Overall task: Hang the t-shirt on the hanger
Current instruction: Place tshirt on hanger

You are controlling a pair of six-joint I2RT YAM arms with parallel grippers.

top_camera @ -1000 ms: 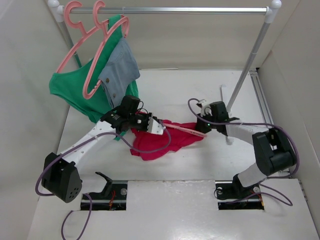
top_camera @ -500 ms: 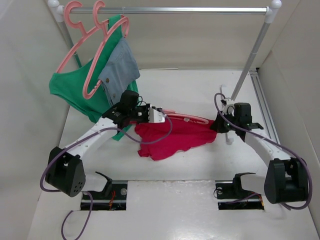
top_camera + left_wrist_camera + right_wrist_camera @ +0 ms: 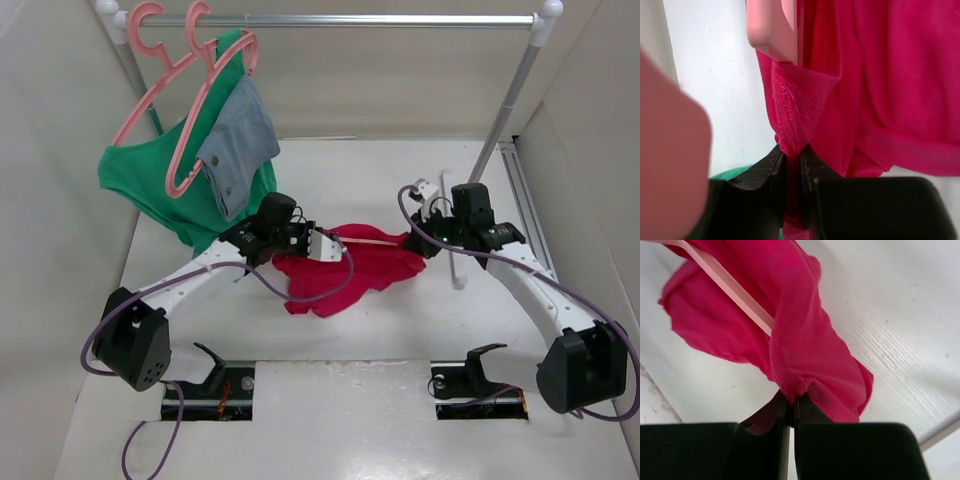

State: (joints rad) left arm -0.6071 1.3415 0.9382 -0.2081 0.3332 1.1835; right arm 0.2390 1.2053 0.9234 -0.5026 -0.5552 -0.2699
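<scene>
The white bench (image 3: 330,170) fills the overhead view, with a metal rail (image 3: 380,19) across the top and a green garment (image 3: 140,185) hanging at the upper left. In the middle of the frame the red t-shirt (image 3: 365,265) hangs bunched between my two arms; whether its low edge touches the bench I cannot tell. It is light, limp cotton that sags wherever I do not hold it, so I judge the stitched edges the safest places to grip. My left jaws are clamped on a ribbed, seamed fold, and my right jaws pinch a stitched hem. The thin pink hanger (image 3: 365,232), stiff by comparison, runs along the t-shirt's top edge and passes into the cloth near my right jaws. Half a second ago the t-shirt was stretched wider and my right arm stood further right; now both arms have drawn inward and the cloth has slumped narrower.
</scene>
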